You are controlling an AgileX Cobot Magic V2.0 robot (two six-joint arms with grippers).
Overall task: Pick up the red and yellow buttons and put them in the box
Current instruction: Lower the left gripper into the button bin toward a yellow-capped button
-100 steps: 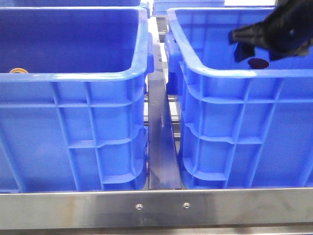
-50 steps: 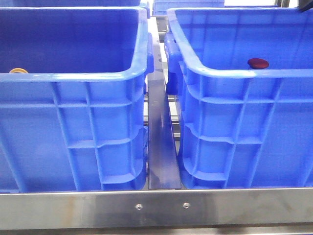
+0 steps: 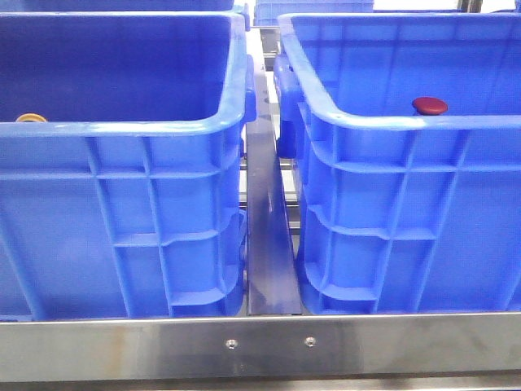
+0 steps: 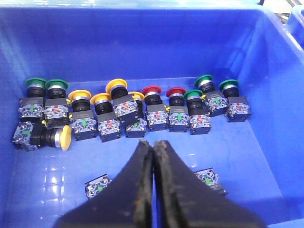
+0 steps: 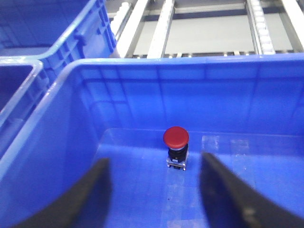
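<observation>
Red button (image 5: 175, 138) upright alone in right box (image 3: 407, 122); yellow buttons (image 4: 90, 102) clustered with green ones (image 4: 57, 86) in left crate (image 3: 122, 130). Left tool (image 4: 153, 147) pressed together, right tool (image 5: 154, 183) spread.

A brushed stainless-steel front rail (image 3: 260, 346) is seen running across the near edge of the desk, with two small screw heads (image 3: 230, 344) set close together near its middle. A narrow, shiny metal divider strip (image 3: 267, 236) is laid from the rail away toward the back. In the right wrist view, pale roller conveyor tracks (image 5: 164, 28) and a flat grey panel (image 5: 209, 35) between them are shown. Even, bright light is cast over everything.
</observation>
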